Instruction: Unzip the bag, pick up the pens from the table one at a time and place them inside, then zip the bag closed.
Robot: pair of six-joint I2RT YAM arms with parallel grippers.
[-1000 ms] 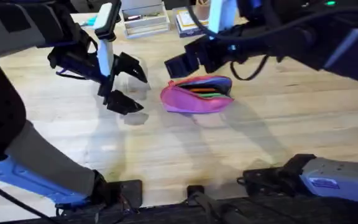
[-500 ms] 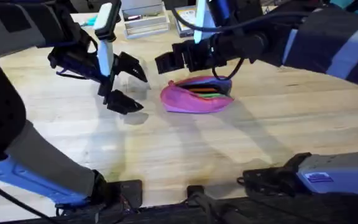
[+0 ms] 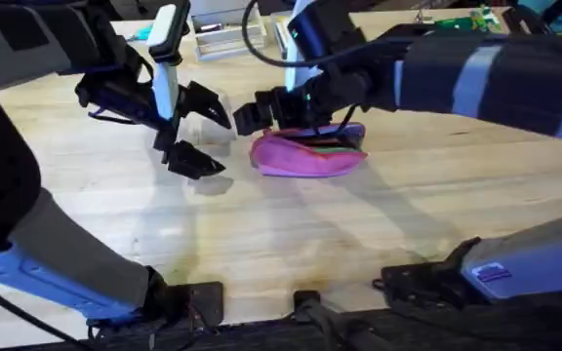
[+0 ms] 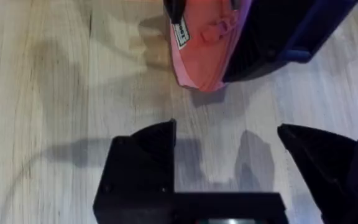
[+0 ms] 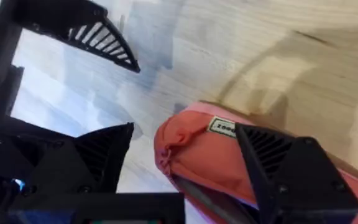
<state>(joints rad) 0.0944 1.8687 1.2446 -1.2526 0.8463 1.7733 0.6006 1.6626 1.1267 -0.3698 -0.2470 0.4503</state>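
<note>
Pink bag [image 3: 305, 156] lying on wooden table [image 3: 291, 234], zipper open (contents showing)

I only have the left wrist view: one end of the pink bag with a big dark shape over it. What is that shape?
Observer: It is the right arm. Overhead, the right end effector hangs over the end of the bag nearest your left end effector.
Operator: Is it clamped on the bag?
Observer: No. In the right wrist view its fingers are open and straddle that end of the bag.
Operator: Is the zipper open?
Observer: It looks open. The right wrist view shows a dark gap along the bag's top edge.
</note>
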